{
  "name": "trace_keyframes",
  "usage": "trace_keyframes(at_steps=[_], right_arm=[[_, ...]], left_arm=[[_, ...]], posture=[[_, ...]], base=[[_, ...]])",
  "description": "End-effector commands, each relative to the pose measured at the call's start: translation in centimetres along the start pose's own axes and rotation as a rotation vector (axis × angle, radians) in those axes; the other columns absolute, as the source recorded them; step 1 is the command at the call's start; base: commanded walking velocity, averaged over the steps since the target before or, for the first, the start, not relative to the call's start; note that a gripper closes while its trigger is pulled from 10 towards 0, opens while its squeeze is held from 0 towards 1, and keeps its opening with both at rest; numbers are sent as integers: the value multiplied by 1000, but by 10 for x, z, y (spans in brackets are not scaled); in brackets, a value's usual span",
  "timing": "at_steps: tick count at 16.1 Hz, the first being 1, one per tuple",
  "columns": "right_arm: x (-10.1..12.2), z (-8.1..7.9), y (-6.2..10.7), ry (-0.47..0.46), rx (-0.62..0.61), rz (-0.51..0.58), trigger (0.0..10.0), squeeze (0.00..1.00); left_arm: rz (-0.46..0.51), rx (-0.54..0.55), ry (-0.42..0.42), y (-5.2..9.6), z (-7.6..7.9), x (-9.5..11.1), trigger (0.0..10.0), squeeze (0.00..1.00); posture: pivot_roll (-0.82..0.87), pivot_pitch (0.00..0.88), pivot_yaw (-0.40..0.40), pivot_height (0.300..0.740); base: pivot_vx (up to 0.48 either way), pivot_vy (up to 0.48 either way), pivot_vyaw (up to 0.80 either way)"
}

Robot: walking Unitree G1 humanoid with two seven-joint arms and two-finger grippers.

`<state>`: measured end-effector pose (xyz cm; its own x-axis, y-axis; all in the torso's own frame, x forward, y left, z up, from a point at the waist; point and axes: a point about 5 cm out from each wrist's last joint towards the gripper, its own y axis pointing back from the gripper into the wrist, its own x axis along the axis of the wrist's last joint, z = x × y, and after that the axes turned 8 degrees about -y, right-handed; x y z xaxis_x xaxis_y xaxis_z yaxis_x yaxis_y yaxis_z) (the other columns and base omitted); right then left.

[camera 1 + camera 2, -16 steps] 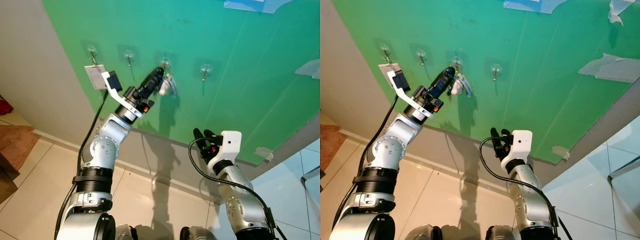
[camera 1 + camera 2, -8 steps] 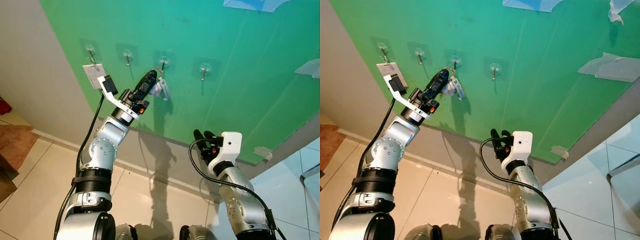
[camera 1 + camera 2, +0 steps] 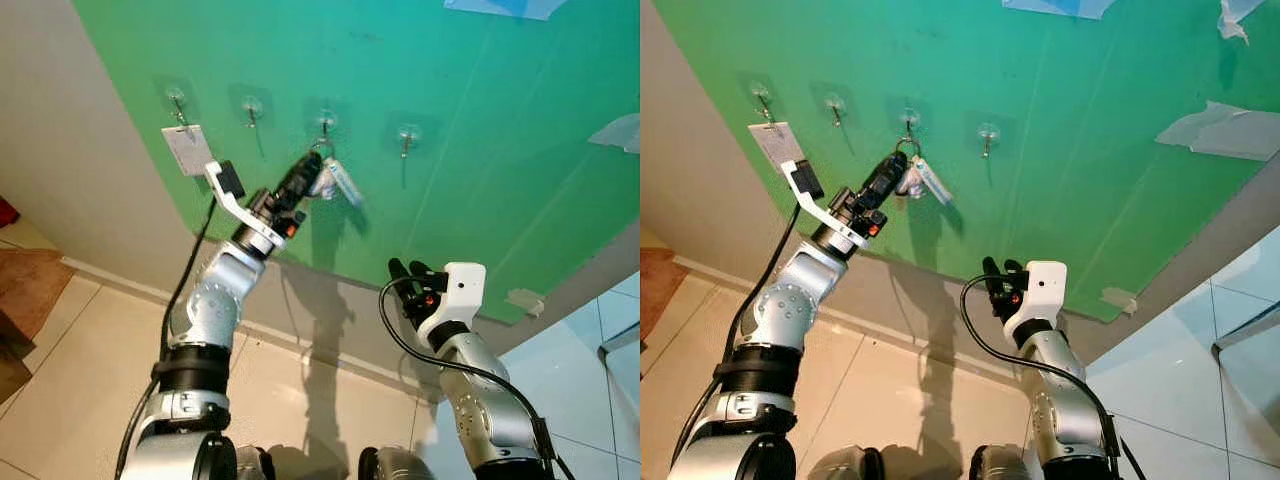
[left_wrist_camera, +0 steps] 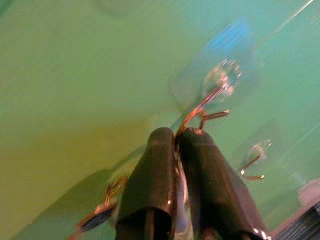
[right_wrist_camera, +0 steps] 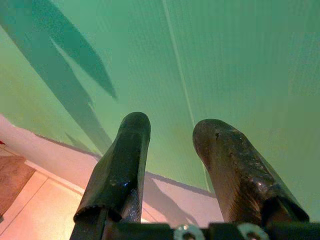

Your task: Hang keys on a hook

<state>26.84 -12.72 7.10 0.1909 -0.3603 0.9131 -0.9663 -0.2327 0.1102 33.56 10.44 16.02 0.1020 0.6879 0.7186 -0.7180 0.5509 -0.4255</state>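
The left pincer [image 3: 308, 172], raised to the green wall panel [image 3: 480, 150], is clamped on the silver keys on a thin wire ring [image 3: 335, 180]. The ring's top sits just below, seemingly touching, the third clear adhesive metal hook [image 3: 324, 124]. Keys splay rightward. The right pincer [image 3: 407, 272], fingers apart, hangs low and idle

The wall [image 3: 480, 120] in front of me is bright green, with a grey strip along its bottom. My left gripper [image 3: 313, 168] has black fingers, and my arm is shiny silver. The keys [image 3: 338, 180] I pinch are silvery white. The hook [image 3: 325, 122] looks see-through and shiny. A white tag [image 3: 187, 150] hangs nearby. My right gripper [image 3: 408, 270] is black too. The floor [image 3: 70, 370] is pale tan tiles.
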Motion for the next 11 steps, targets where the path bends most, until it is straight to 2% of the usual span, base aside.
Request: trace_keyframes(at_steps=[1, 4, 6, 8, 9, 10, 11], right_arm=[[2, 1, 1, 4, -5, 3, 10000, 0], [2, 2, 1, 6, -5, 0, 10000, 0], [-1, 4, 2, 10, -6, -11, 10000, 0], [-6, 8, 4, 14, -15, -32, 10000, 0], [-20, 19, 9, 29, -47, -86, 10000, 0], [-44, 37, 20, 48, -103, -177, 10000, 0], [-54, 46, 27, 58, -137, -221, 10000, 0]], left_arm=[[-15, 14, -6, 1, -1, -2, 10000, 1000], [5, 26, -29, 17, 0, 5, 10000, 1000], [-25, 76, -117, 28, -1, 6, 10000, 1000], [-91, 203, -206, 45, -9, 0, 10000, 1000], [-228, 360, -314, 72, -22, -20, 10000, 0], [-379, 514, -386, 108, -35, -45, 10000, 0], [-450, 572, -421, 122, -40, -54, 10000, 0]], posture=[[8, 138, 8, 740], [16, 135, 5, 740], [16, 135, 5, 740], [23, 131, 6, 740], [31, 128, 3, 740], [34, 128, 1, 740], [41, 129, 0, 740]], base=[[0, 0, 0], [0, 0, 0], [0, 0, 0], [0, 0, 0], [0, 0, 0], [0, 0, 0], [0, 0, 0]])
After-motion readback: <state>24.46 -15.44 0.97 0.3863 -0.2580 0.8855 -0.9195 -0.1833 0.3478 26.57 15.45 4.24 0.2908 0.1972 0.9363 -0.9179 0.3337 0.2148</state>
